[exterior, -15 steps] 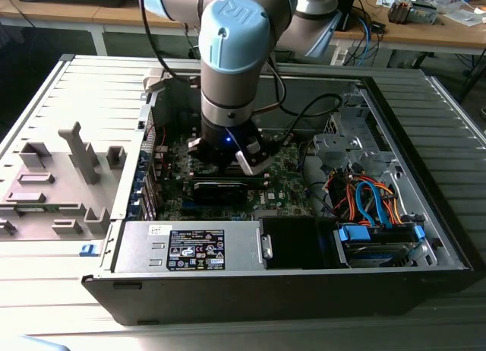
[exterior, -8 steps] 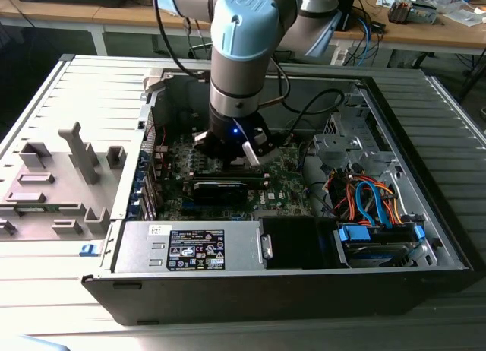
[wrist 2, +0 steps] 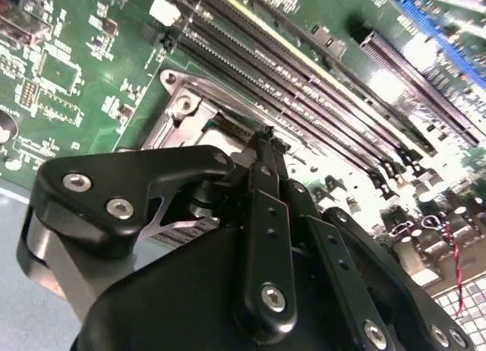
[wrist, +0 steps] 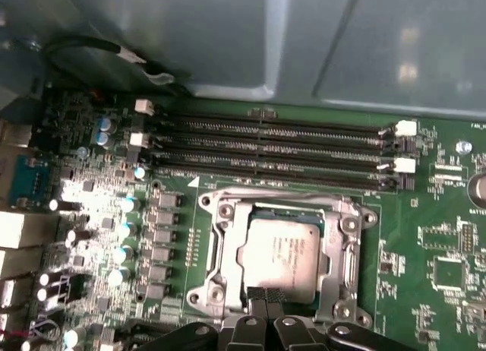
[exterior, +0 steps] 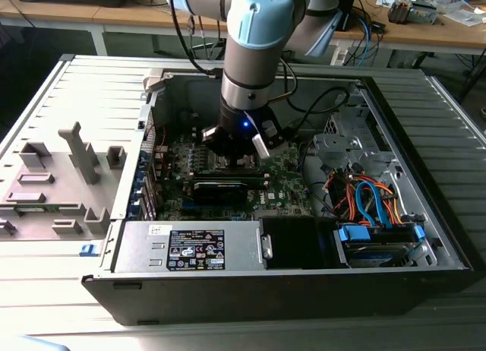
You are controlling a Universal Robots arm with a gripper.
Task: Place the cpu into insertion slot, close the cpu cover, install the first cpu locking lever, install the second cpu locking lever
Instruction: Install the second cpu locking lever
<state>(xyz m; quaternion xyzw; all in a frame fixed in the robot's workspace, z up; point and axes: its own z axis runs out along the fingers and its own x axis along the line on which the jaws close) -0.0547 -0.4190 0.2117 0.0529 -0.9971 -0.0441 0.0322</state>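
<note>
The cpu [wrist: 282, 254], a flat square chip with a silver-grey top, lies in the insertion slot [wrist: 215, 207] on the green board. The cpu cover [wrist: 228, 248], a thin silver frame, lies flat around it. My gripper [wrist: 265, 296] is shut, and its fingertips touch at the slot's near edge, just over the rim of the chip. I see nothing between the fingers. In the second wrist view the closed gripper [wrist 2: 266, 135] points at the slot's metal frame [wrist 2: 182, 104]. In the exterior view the gripper [exterior: 235, 159] reaches down into the open computer case.
Long black memory slots [wrist: 273, 150] run beside the socket. A long black block [exterior: 220, 190] sits in front of the gripper. In the exterior view, the power supply [exterior: 190, 248] fills the case front and coloured cables [exterior: 372, 199] lie on the right. Case walls [exterior: 140, 138] enclose the board.
</note>
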